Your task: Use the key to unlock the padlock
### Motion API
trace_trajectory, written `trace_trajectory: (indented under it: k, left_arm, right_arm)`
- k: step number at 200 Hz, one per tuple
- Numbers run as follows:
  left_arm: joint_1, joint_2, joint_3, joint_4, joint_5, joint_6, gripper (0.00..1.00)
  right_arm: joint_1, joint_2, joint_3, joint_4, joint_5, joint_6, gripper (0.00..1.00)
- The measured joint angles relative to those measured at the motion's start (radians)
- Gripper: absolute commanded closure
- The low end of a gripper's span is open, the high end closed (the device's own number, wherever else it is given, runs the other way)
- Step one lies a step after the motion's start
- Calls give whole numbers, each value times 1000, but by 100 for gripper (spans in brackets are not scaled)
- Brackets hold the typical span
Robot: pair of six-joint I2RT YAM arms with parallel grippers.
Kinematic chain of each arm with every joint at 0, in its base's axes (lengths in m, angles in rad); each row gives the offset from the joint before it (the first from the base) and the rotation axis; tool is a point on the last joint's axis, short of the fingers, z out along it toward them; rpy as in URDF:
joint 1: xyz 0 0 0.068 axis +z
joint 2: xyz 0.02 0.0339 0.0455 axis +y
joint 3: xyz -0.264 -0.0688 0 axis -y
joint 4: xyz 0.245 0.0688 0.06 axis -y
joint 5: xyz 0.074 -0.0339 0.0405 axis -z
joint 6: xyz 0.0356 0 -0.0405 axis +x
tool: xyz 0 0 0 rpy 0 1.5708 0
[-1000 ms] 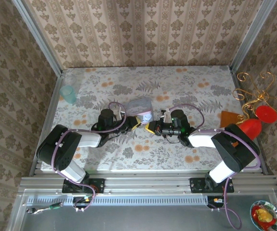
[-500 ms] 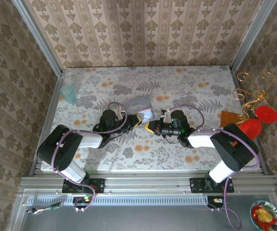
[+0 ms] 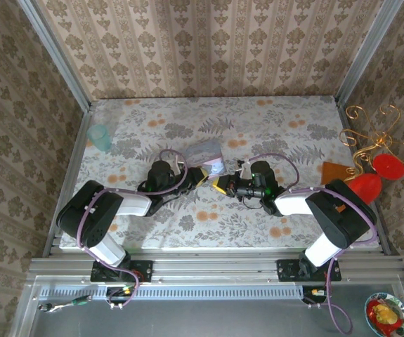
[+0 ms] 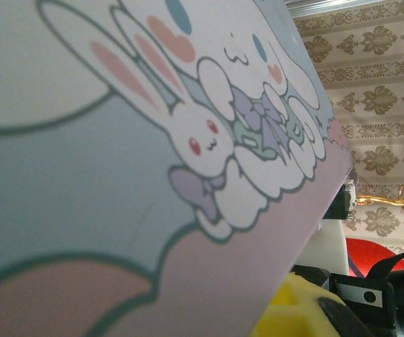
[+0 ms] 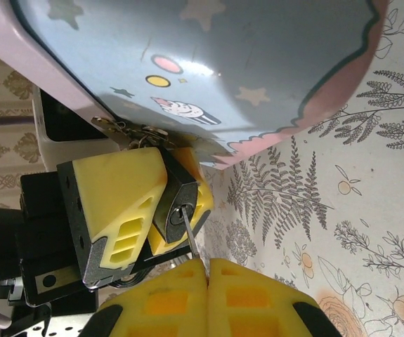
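Observation:
The padlock (image 5: pixel 178 200) is small and black, with a round keyhole facing my right wrist camera. It is clamped between the yellow fingers (image 5: pixel 114 189) of my left gripper (image 3: pixel 203 177), which is shut on it. Its shackle hangs in the metal hasp (image 5: pixel 128 132) of the pale cartoon-printed box (image 5: pixel 209 63). My right gripper (image 5: pixel 207 265) is shut on the key (image 5: pixel 190 237). The thin blade slants up and its tip sits at the keyhole. In the left wrist view the box's lid (image 4: pixel 152 175) hides the padlock.
A teal cup (image 3: pixel 100 137) stands at the far left of the floral table (image 3: pixel 272 126). At the right edge are an orange piece (image 3: pixel 333 173), a gold wire stand (image 3: pixel 374 123) and red items (image 3: pixel 365 186). Patterned walls close in three sides.
The left gripper, with the padlock and box, has crept slightly to the right toward the right gripper. The right gripper has barely moved.

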Motion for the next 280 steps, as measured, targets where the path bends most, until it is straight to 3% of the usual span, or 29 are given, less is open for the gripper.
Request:
trace_trajectory:
  k: [113,280]
  left_arm:
    - [-21,3,0,-2,4,0,100]
    - [-25,-6,0,-47,-47,-2,100]
  right_arm:
    - [-17,32,-6,39,60,33,100]
    - [131,-4,-8,-24,365,-10,100]
